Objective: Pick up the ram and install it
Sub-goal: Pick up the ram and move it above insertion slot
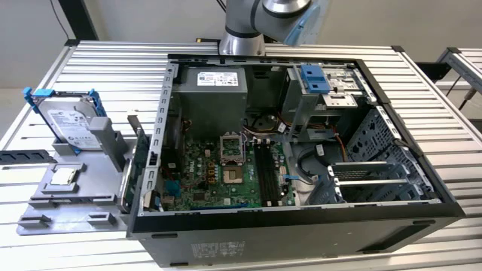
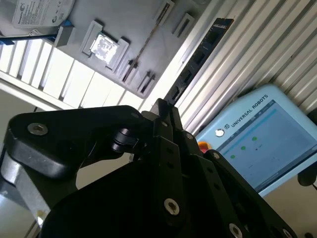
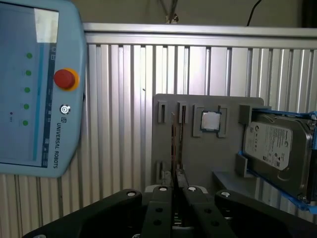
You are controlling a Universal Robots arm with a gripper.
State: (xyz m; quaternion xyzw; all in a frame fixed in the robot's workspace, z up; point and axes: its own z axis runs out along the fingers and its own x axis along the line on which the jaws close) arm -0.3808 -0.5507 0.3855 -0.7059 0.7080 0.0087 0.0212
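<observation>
Dark blue-black and thin, the long flat ram stick (image 2: 198,58) is held in my gripper above the ribbed aluminium surface (image 1: 113,62), just beside the grey plastic fixture tray (image 1: 45,210) and well apart from the open black computer case (image 1: 301,228). In the exterior view it sits at the far left edge, outside the case. The long black memory slots (image 1: 265,166) on the green motherboard (image 1: 218,178) carry no stick that I can see.

My tool (image 2: 162,107) hangs above the surface with its black fingers (image 3: 159,198) drawn close together and the ram stick gripped between them. In the second wrist view its tip lines up near one end of the ram, with the ram sticking out beyond it.

On the grey tray a silver square processor chip (image 3: 211,120) rests in a shallow pocket, and a silver hard drive in a blue frame (image 3: 277,148) stands tilted at the tray's end. A thin card (image 3: 174,141) stands on edge in the tray's slots. A light-blue teach pendant with a red button (image 3: 34,89) lies on the surface beside the tray. My grey arm (image 1: 245,25) reaches in behind the case.
</observation>
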